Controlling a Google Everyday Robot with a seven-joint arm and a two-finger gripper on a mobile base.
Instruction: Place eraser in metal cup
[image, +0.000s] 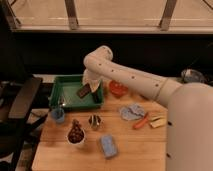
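The eraser (83, 91), a flat dark block, hangs tilted at the tip of my gripper (90, 92), over the right part of the green tray (64, 79). The gripper appears shut on it, with a dark finger (95, 96) showing just right of the block. The white arm reaches in from the right and bends down over the tray. The metal cup (94, 121), small and shiny, stands upright on the wooden table (140, 150), in front of the tray and a little right of the gripper.
A small blue cup (58, 115) and a white cup with brown contents (76, 135) stand left of the metal cup. A light blue pad (108, 145) lies in front. A red bowl (117, 88), blue cloth (131, 111), orange stick (141, 121) and pale yellow block (157, 121) lie right. A black chair (20, 102) stands left.
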